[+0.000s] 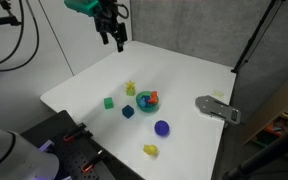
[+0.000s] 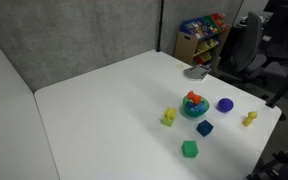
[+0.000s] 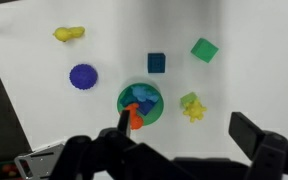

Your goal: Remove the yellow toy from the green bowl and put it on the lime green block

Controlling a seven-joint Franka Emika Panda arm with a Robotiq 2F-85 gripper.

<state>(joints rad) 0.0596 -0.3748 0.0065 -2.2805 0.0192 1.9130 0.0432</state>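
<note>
gripper (image 1: 113, 40): hangs high over the far part of the white table (image 1: 189, 70), fingers pointing down and spread wide apart, nothing between them. in the wrist view the gripper (image 3: 164, 148) looks straight down on the cluster of objects. only the last part of the arm enters, from the top edge of an exterior view.

open room: bare table lies under the gripper and behind the cluster. the larger yellow toy (image 1: 150, 150) sits near the front edge, and a grey object (image 1: 217, 108) sits at a side edge.

cluster: the green bowl (image 3: 141, 102) stands mid-table and holds blue and orange pieces. the lime green block (image 3: 192, 106) is just beside the bowl, apart from it. the dark blue cube (image 3: 157, 63) and the green cube (image 3: 204, 49) lie near, and the blue-purple round thing (image 3: 83, 76) lies on the bowl's other side.

the yellow toy: sits against the lime green block, clear in the wrist view. no yellow piece shows in the bowl. the block's upper part looks yellower in both exterior views, and that is the toy.
</note>
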